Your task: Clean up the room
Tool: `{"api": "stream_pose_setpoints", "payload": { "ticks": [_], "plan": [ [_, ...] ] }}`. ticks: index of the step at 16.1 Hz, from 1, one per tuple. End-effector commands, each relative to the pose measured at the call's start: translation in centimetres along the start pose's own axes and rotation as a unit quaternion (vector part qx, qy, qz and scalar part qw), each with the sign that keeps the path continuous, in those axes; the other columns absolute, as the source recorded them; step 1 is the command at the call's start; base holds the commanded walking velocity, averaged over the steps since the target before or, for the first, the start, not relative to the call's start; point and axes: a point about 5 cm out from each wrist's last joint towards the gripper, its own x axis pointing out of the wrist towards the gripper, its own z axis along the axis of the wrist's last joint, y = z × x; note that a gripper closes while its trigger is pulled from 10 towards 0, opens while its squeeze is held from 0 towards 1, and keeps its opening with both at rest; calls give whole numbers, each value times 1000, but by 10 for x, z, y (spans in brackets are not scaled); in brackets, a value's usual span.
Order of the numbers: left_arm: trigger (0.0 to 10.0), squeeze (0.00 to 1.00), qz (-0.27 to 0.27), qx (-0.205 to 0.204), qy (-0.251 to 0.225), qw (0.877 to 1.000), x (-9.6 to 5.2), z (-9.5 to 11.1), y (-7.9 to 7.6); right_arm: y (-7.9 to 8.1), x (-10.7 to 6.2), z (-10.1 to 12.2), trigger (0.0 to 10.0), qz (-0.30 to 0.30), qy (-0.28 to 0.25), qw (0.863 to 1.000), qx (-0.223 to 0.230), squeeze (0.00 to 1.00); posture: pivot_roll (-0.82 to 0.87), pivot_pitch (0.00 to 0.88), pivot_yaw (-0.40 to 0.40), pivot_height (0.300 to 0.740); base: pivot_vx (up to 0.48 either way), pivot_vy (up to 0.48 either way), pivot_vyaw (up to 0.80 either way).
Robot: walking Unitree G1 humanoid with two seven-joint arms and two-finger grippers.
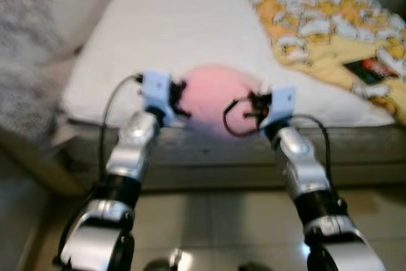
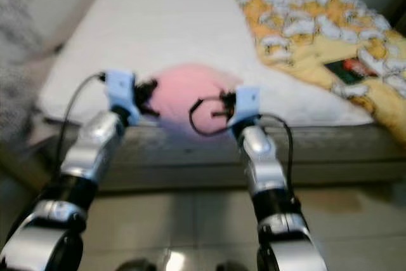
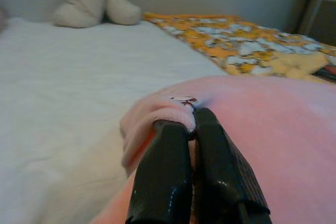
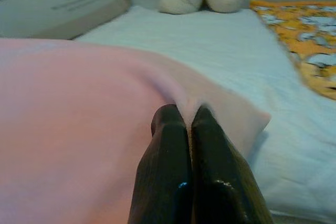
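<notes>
Left gripper [image 3: 190, 124] is clamped tight, its two black fingers pinching a fold at one corner of the soft pink fleece pillow [image 1: 219, 99]. The right gripper [image 4: 188, 118] does the same on the opposite corner, fingers pressed together with pink fabric bunched between them. So both arms have hold of it, one on each side, and the pillow sits right at the near edge of the white-sheeted bed [image 1: 177, 36], partly overhanging the mattress border.

This reads as the carrying or placing step of the tidy-up: the pillow is gripped but not yet in a proper spot. Judging from here, the next move calls for both arms to travel together, keeping the span between them even, so the fleece doesn't slip out of either pinch. A push forward onto the sheet looks like the natural line.

Room to work: the white sheet ahead is broad and bare up to the cream plush toy [image 3: 97, 1] lying at the far end by the wall. On the robot's right, a yellow-orange patterned blanket [image 1: 330, 23] covers that side of the bed, with a dark flat packet [image 1: 371, 69] resting on it, well apart from the pillow. On the left, a grey textured cushion [image 1: 32, 49] rises beside the mattress, close to the left arm's elbow line.
</notes>
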Motion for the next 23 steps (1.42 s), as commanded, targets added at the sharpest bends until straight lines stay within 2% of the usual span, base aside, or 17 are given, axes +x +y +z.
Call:
{"api": "stream_pose_setpoints", "payload": {
  "ticks": [1, 3, 5, 10, 19, 23],
  "plan": [
    [10000, 0, -8, 9, -21, 1000, 5, 11, -8, -15, -2, 4, 10000, -21, -6, 1000, -8, 0, 19, 0, -11, 740, 0, 319, 0],
    [10000, 0, -3, 21, -25, 999, 5, 13, -9, -14, -2, 2, 10000, -19, -4, 1000, -9, 0, 22, 0, -13, 740, 0, 0, 0],
    [10000, 0, 1, 12, -40, 999, 3, 16, -7, -14, -1, 2, 10000, -19, -2, 1000, -11, 0, 22, 0, -14, 740, 461, 0, 0],
    [10000, 0, -3, 31, -38, 999, 2, 14, -11, -14, -1, 3, 10000, -20, -5, 1000, -12, 0, 25, 0, -17, 740, 480, 0, 0],
    [10000, 0, 15, 20, -45, 999, 2, 17, -7, -15, 1, 6, 10000, -22, -9, 1000, -14, 0, 31, 0, -23, 740, 478, 0, 0],
    [10000, 0, 20, 19, -54, 998, 1, 20, -5, -14, 4, 17, 10000, -18, -32, 998, -45, 0, 41, 0, -32, 740, 472, 0, 498]
  ]
}}
